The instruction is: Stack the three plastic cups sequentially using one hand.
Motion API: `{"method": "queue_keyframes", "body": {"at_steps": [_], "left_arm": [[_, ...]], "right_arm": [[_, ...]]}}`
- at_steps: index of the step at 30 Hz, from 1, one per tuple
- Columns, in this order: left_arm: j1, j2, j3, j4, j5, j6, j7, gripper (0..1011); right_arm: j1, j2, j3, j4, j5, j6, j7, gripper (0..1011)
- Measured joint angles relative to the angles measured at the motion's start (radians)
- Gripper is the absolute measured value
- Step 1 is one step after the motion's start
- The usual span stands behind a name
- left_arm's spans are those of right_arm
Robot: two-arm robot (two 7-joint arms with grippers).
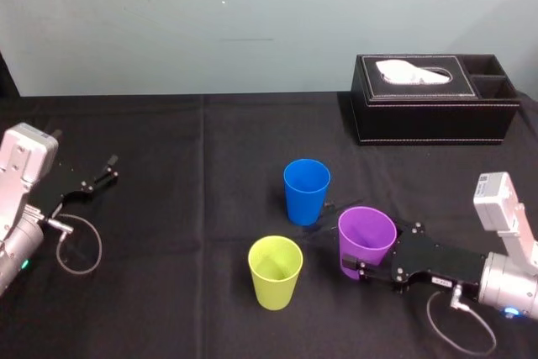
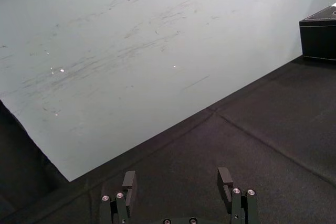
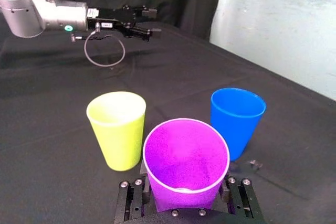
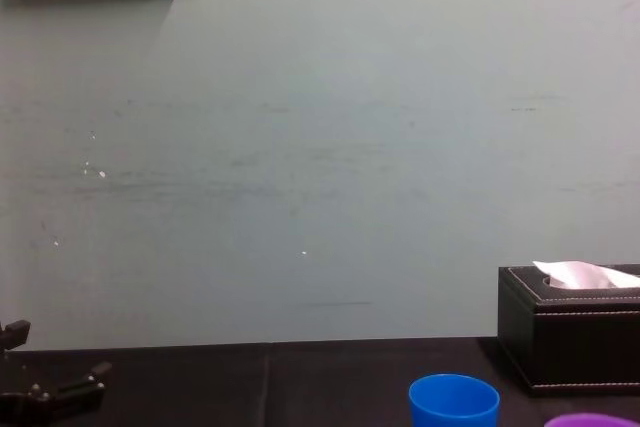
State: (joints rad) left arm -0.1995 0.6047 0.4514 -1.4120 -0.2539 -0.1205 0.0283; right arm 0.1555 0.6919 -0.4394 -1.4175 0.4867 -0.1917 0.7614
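At right front of the black-clothed table [image 1: 185, 233], the right tool [image 3: 185, 195] is clamped on the upright round purple plastic cup [image 1: 366, 240]. Near it stand the round bright blue plastic cup [image 1: 306, 191], farther back, and the round yellow-green plastic cup [image 1: 275, 271], to its left. The left tool [image 2: 176, 179] is parked far left, fingers apart.

**A:** What colours are the cups?

**B:** All three are plain, with no pattern. A bright blue round plastic cup [image 1: 306, 191] is at twelve o'clock of the group. A purple round plastic cup [image 1: 365, 240] is at four, and a yellow-green round plastic cup [image 1: 275, 271] at seven.

**A:** And around them?

**B:** A black tablecloth [image 1: 185, 208] and a pale grey-green wall [image 1: 252, 14] with faint scuffs. At two o'clock is a black leather-look tissue box [image 1: 433, 102] with white stitching and a white tissue [image 1: 412, 71]. The right gripper [image 3: 185, 184] is black, its arm silver-grey with a white block.
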Motion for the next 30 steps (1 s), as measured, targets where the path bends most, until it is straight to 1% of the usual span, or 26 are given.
{"method": "queue_keyframes", "body": {"at_steps": [2,4,8,11,16,17,21,27,28,30], "left_arm": [[0.0,0.0,0.0,0.0,0.0,0.0,0.0,1011],[0.0,0.0,0.0,0.0,0.0,0.0,0.0,1011],[0.0,0.0,0.0,0.0,0.0,0.0,0.0,1011],[0.0,0.0,0.0,0.0,0.0,0.0,0.0,1011],[0.0,0.0,0.0,0.0,0.0,0.0,0.0,1011],[0.0,0.0,0.0,0.0,0.0,0.0,0.0,1011],[0.0,0.0,0.0,0.0,0.0,0.0,0.0,1011],[0.0,0.0,0.0,0.0,0.0,0.0,0.0,1011],[0.0,0.0,0.0,0.0,0.0,0.0,0.0,1011],[0.0,0.0,0.0,0.0,0.0,0.0,0.0,1011]], "right_arm": [[-0.008,0.009,0.007,-0.026,-0.001,0.015,-0.014,720],[-0.023,0.026,0.023,-0.078,-0.003,0.049,-0.042,720],[-0.029,0.037,0.039,-0.127,-0.001,0.088,-0.066,720],[-0.023,0.038,0.046,-0.147,0.0,0.114,-0.081,720],[0.006,0.029,0.055,-0.163,-0.001,0.146,-0.099,720],[0.006,0.029,0.055,-0.163,-0.001,0.146,-0.099,720],[0.04,0.014,0.055,-0.158,0.002,0.163,-0.101,720],[0.1,-0.019,0.036,-0.138,-0.01,0.188,-0.112,720],[0.1,-0.019,0.036,-0.138,-0.01,0.188,-0.112,720],[0.126,-0.035,0.021,-0.125,-0.021,0.198,-0.116,720]]}}
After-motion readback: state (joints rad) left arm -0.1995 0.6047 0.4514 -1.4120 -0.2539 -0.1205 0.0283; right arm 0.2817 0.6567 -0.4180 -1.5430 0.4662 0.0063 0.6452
